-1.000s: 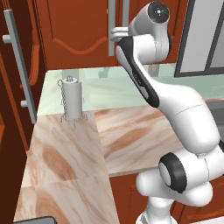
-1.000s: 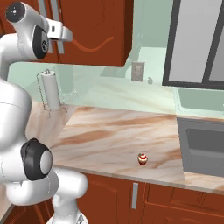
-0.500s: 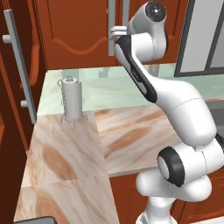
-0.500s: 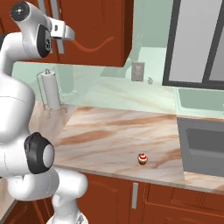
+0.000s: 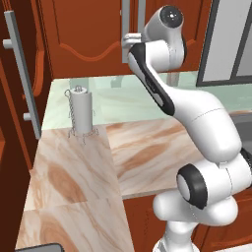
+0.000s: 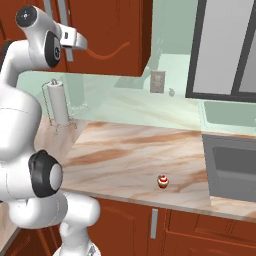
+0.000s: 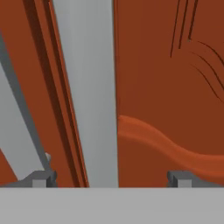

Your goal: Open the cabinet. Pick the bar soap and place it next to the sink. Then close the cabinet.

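The cabinet [image 5: 93, 37] is the biggest thing, red-brown wood w/ curved panels, hanging over the counter [image 5: 142, 147]. Its doors look shut. The counter is beige stone w/ swirls, right under the cabinet. The sink [image 6: 232, 167] is a dark grey box set in the counter, far to the right of the cabinet.

The arm reaches up to the cabinet. The gripper [image 7: 111, 177] is right at the door, close to a long grey handle [image 7: 87, 87]. In the hand view the 2 tips are wide apart; the handle sits btwn them, nearer the left tip. They aren't holding anything.

A paper towel stand [image 5: 80, 110] is on the counter below the cabinet, by the back wall. A tiny red & white cupcake thing [image 6: 163, 181] sits near the counter's front edge, btwn cabinet and sink. Can't see the soap w/ the doors shut.
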Motion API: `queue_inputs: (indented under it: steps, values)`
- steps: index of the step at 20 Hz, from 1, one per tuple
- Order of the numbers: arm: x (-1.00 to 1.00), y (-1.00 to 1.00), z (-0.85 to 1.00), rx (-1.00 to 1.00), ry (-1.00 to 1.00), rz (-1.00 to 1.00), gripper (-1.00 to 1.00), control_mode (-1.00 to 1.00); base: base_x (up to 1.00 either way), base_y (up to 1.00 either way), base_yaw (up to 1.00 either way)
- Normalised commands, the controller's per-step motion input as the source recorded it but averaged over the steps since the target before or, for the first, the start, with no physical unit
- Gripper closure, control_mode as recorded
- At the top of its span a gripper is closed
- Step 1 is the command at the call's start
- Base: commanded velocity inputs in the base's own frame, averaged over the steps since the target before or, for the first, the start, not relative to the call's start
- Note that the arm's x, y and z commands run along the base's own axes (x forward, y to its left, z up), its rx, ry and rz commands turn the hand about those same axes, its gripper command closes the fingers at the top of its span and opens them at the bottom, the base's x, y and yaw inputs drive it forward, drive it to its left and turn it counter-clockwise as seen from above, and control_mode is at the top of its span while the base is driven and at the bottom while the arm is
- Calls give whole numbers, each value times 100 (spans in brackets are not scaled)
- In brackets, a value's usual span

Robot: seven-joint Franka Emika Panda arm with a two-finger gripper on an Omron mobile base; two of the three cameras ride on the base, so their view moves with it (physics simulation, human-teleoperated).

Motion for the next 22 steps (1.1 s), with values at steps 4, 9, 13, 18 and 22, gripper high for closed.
queue_inputs:
  steps: [4,9,13,18,22]
  values:
    - [0,1,-22,0,0,0,-100,-100,0,0,0]
    - [2,4,-7,0,0,0,-100,-100,0,0,0]
    - [17,2,0,0,0,0,-100,-100,0,0,0]
    - [22,3,0,0,0,0,-100,-100,0,0,0]
    - [26,3,0,0,0,0,-100,-100,0,0,0]
